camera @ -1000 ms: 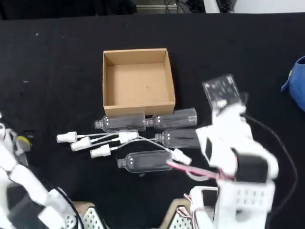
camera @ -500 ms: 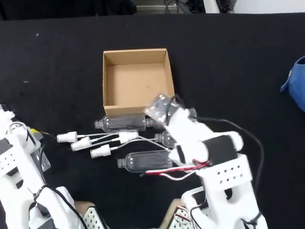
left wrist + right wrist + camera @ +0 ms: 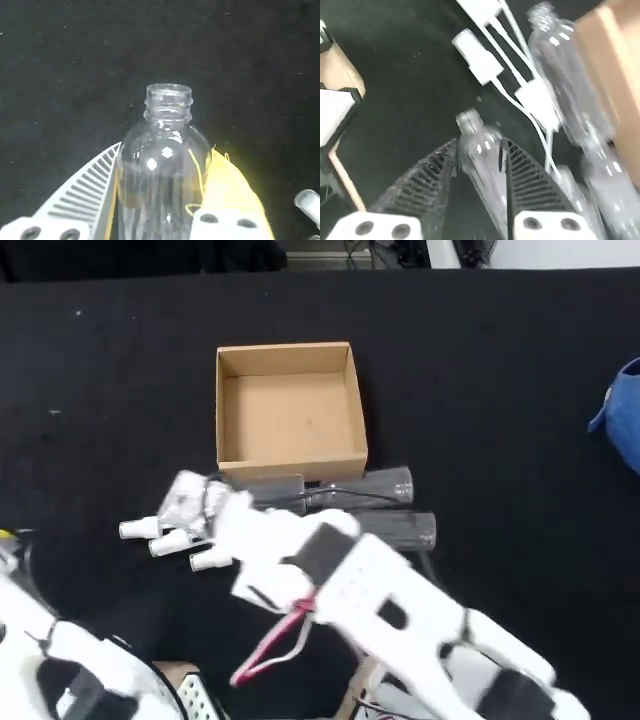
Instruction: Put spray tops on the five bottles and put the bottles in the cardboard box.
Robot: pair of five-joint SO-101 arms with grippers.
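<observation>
Early days. The box (image 3: 290, 410) has nothing in it, and no bottle that shows wears a top. By my reading all five cappings and all five placements are left, and the step in hand is the first capping.

The left end effector (image 3: 167, 150) is clenched on bottle A (image 3: 165, 175). It has a finger on each flank just under the shoulder, and the open neck sticks out past the tips. The dark tabletop (image 3: 60, 60) lies beyond. Bottle A is clear plastic and round, with a threaded neck and no top.

The right end effector (image 3: 480, 145) has its fingers (image 3: 427, 182) parted and, as far as I can judge, grips nothing. Bottle B (image 3: 482, 172) shows in the gap between them, neck poking past the tips. I cannot tell whether the fingers touch it. It is also clear and uncapped, lying on its side.

The spray tops (image 3: 477, 62) lie loose just past the right end effector's tips. They are white, each trailing a thin dip tube, and the tubes cross one another. In the high view three of them sit close beside this end effector.

Bottle C (image 3: 565, 75), bare too, lies off to one side of those tips, just beside the box. Two more bottles (image 3: 385, 485) lie behind the end effector, alongside its arm and near the box.
</observation>
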